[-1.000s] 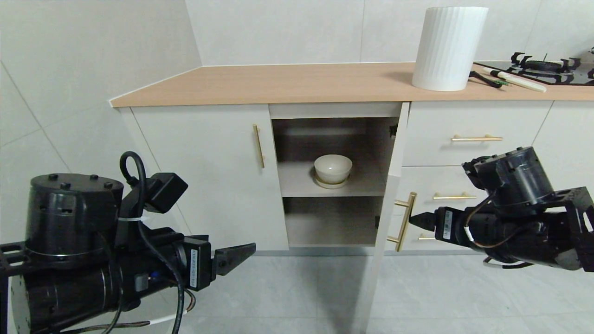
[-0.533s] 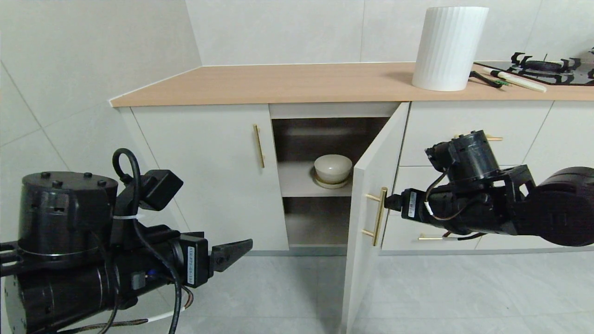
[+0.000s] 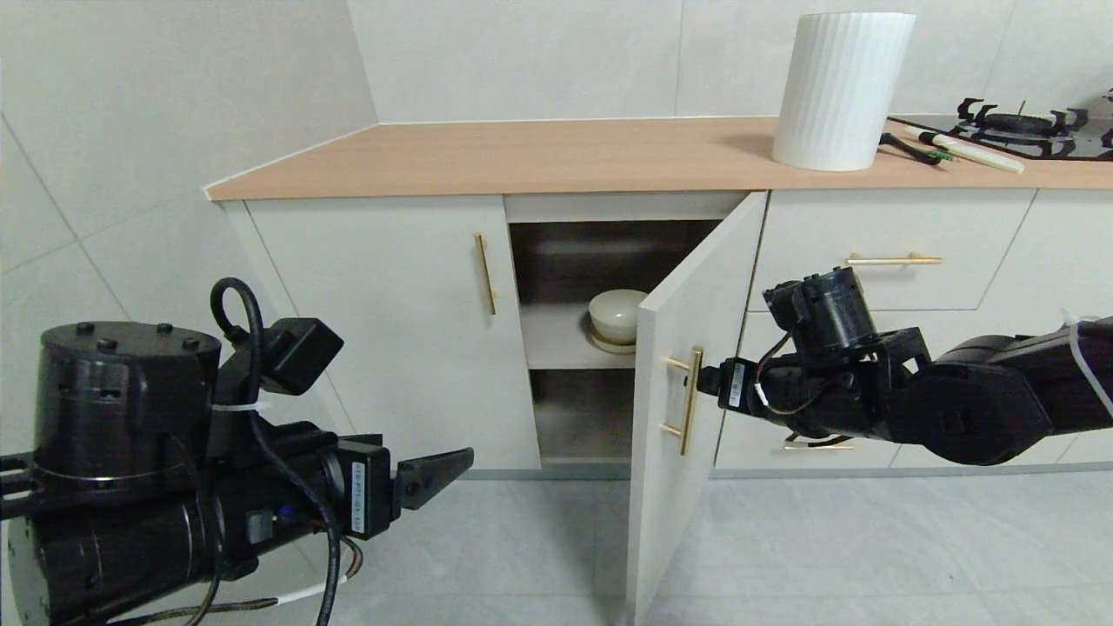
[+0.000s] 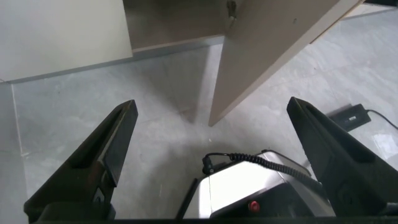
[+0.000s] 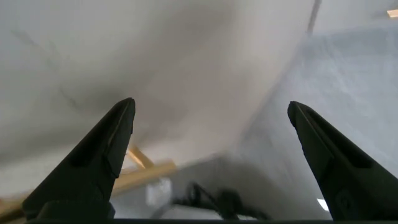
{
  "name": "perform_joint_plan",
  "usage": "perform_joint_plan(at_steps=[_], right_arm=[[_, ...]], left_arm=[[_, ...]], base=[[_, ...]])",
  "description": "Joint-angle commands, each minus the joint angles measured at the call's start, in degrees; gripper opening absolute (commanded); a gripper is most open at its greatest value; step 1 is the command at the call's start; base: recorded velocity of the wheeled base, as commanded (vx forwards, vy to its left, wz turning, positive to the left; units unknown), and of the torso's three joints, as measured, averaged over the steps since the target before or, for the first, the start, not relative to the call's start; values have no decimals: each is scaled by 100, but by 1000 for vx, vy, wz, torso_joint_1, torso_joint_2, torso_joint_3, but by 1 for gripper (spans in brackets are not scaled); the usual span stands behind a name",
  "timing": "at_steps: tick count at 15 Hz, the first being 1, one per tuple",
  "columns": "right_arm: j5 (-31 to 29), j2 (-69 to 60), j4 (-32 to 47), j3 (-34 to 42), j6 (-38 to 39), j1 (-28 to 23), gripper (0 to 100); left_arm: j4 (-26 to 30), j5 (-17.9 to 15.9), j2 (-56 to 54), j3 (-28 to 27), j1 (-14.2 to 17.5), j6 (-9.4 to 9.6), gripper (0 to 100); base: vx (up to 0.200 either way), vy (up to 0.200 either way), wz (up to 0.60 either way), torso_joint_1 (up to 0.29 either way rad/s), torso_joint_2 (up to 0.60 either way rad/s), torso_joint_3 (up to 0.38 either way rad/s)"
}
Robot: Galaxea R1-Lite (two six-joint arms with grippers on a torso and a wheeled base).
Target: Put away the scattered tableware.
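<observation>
A cream bowl [image 3: 613, 315] sits on a small plate [image 3: 606, 346] on the cabinet's middle shelf, its right side hidden by the white cabinet door [image 3: 696, 278]. The door stands about half shut. My right gripper [image 3: 709, 382] is at the door's front face beside the gold handle [image 3: 689, 400]. In the right wrist view the gripper [image 5: 211, 102] is open, with the door face [image 5: 155, 56] close ahead and the handle [image 5: 143, 171] near one finger. My left gripper [image 3: 456, 469] hangs low over the floor, left of the cabinet opening; in its wrist view the gripper [image 4: 212, 102] is open and holds nothing.
A tall white ribbed container [image 3: 842, 87] stands on the wooden countertop [image 3: 522, 156], with a white-handled utensil [image 3: 965, 149] and a gas hob [image 3: 1026, 122] further right. Drawers with gold handles [image 3: 894, 259] flank the cabinet on the right, a shut door [image 3: 383, 330] on the left.
My right arm has swung left and pushed the cabinet door from wide open to about half shut, so it now covers part of the bowl. The left arm has barely moved.
</observation>
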Motion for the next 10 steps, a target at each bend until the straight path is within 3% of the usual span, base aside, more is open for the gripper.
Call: perform_joint_plan(at_steps=[1, 4, 10], right_arm=[[-4, 115, -45, 22, 21, 3, 100], [5, 387, -634, -5, 390, 3, 100], [5, 607, -986, -22, 574, 3, 100]], left_arm=[[3, 1, 12, 4, -2, -3, 100], [-6, 1, 21, 4, -2, -3, 100], [3, -7, 38, 4, -19, 6, 100]], base=[[0, 0, 0, 0, 0, 0], [0, 0, 0, 0, 0, 0], [0, 0, 0, 0, 0, 0]])
